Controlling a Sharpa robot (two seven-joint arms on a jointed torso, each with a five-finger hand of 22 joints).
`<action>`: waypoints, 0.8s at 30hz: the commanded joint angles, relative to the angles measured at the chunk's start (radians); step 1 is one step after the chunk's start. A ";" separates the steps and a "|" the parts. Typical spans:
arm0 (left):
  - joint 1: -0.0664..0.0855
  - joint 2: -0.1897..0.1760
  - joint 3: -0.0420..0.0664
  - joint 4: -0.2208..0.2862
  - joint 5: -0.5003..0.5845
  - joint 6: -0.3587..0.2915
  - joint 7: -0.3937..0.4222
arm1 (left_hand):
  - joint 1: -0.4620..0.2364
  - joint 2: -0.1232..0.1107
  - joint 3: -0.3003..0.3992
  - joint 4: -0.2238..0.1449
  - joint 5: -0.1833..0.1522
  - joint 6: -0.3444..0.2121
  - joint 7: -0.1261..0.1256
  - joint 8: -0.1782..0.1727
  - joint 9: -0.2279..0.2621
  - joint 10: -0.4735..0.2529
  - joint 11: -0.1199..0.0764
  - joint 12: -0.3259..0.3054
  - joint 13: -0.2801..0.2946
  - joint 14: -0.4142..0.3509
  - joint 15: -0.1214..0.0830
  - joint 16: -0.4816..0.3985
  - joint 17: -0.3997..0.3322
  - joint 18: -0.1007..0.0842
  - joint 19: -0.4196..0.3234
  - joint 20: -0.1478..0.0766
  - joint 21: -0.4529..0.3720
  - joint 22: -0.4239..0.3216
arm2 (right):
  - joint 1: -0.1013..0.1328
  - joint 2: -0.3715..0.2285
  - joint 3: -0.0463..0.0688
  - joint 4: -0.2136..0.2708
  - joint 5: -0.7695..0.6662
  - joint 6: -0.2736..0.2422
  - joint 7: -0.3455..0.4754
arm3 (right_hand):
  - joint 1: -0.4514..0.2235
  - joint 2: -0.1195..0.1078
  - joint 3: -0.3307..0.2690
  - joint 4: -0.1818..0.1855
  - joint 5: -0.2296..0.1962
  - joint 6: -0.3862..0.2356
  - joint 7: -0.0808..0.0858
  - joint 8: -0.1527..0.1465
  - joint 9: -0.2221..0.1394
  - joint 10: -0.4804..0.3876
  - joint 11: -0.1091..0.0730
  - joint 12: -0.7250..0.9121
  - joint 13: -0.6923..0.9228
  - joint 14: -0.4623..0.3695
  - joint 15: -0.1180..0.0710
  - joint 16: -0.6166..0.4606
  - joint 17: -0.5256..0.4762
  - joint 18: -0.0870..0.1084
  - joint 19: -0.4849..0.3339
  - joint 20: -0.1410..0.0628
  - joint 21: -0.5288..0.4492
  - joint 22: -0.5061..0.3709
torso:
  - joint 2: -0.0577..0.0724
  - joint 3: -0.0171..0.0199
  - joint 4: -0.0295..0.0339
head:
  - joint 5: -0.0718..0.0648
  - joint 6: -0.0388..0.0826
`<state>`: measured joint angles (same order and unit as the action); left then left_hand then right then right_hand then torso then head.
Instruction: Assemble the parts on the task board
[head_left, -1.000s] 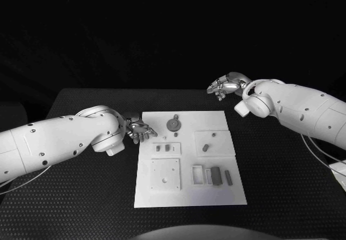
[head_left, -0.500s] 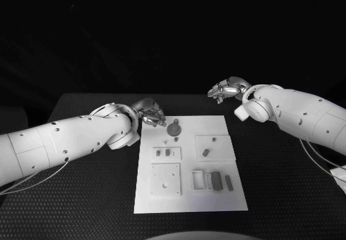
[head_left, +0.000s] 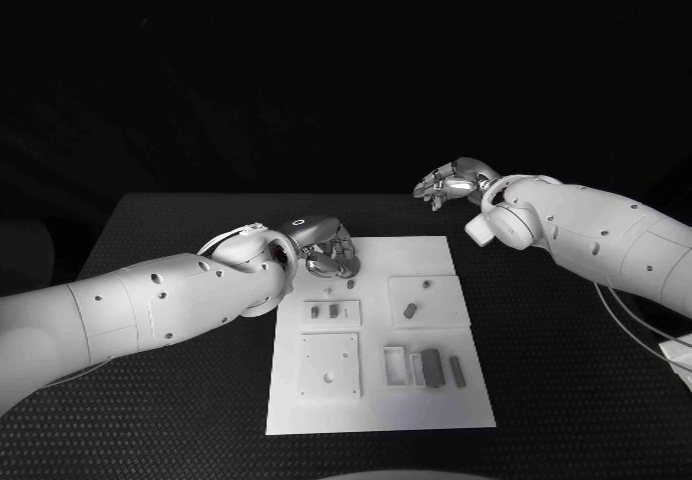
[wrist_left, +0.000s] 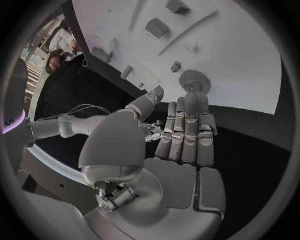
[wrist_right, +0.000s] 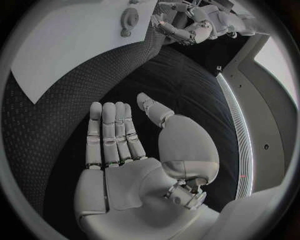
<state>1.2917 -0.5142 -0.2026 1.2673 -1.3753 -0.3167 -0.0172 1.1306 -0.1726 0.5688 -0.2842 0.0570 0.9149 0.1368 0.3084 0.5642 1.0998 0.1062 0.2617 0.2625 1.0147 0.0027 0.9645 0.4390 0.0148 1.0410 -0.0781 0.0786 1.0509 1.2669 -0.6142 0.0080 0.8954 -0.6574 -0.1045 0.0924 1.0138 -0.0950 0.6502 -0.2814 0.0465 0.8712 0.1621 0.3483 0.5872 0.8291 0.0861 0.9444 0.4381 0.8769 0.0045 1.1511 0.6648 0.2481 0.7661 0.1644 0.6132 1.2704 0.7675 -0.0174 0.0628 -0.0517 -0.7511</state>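
Both hands look empty to me: left hand hovers open-fingered over the task board's far-left gear; right hand spread beyond the desk's far-right.

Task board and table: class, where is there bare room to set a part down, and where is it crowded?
Free: the table right of the task board, and the board's near strip. Crowded: the far left corner, where the left hand hangs over the gear.
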 joint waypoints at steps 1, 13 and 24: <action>-0.006 0.007 -0.003 0.000 -0.151 0.030 0.028 | 0.014 0.002 -0.009 -0.001 -0.003 0.008 -0.004 -0.005 -0.003 0.011 -0.003 -0.009 -0.001 0.016 -0.005 0.013 0.012 -0.015 0.019 -0.007 0.007 0.003 | 0.000 0.000 0.000 0.002 0.002 -0.004 0.016 | 0.008 -0.004 -0.002 -0.005 0.003 -0.005 0.001 -0.006 0.001 0.010 0.000 -0.007 -0.002 0.003 0.003 -0.005 -0.001 0.006 -0.001 0.003 -0.007 -0.001 | -0.001 -0.0014 0.0029 | -0.005 -0.001; -0.036 0.045 -0.023 -0.054 -0.174 0.026 0.032 | 0.019 0.000 -0.020 0.001 -0.003 0.004 -0.005 -0.016 -0.014 0.013 -0.003 -0.033 -0.005 0.029 -0.008 0.027 0.036 -0.015 0.039 -0.018 0.011 0.012 | 0.000 0.005 0.000 0.007 0.002 -0.003 0.017 | 0.010 -0.004 -0.003 -0.005 0.003 -0.005 0.001 -0.006 0.001 0.012 0.000 -0.008 -0.005 0.005 0.003 -0.006 0.000 0.006 0.000 0.004 -0.008 -0.001 | -0.002 -0.0012 0.0014 | -0.005 -0.001; -0.042 0.066 -0.023 -0.073 -0.174 0.023 0.034 | 0.033 0.012 -0.013 0.002 -0.002 -0.016 0.005 -0.033 -0.030 0.013 -0.002 -0.051 -0.007 0.036 -0.007 0.032 0.053 -0.015 0.049 -0.022 0.012 0.019 | 0.000 0.005 0.000 0.015 0.002 0.000 0.017 | 0.010 -0.003 -0.004 -0.004 0.003 -0.005 0.001 -0.007 0.002 0.013 0.000 -0.010 -0.007 0.006 0.003 -0.008 0.000 0.007 0.000 0.005 -0.009 -0.001 | -0.001 -0.0006 0.0017 | -0.008 0.000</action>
<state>1.2504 -0.4539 -0.2265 1.1948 -1.5372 -0.2980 0.0026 1.1567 -0.1625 0.5534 -0.2828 0.0571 0.9036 0.1373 0.2786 0.5353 1.1136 0.0994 0.2151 0.2568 1.0432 -0.0069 0.9943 0.4915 0.0147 1.0832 -0.0999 0.0893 1.0689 1.2669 -0.6095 0.0081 0.9073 -0.6563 -0.1091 0.0962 1.0138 -0.0949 0.6502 -0.2814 0.0465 0.8712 0.1621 0.3483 0.5880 0.8366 0.0857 0.9405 0.4328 0.8769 0.0045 1.1477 0.6649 0.2482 0.7662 0.1643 0.6097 1.2705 0.7655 -0.0186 0.0644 -0.0593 -0.7510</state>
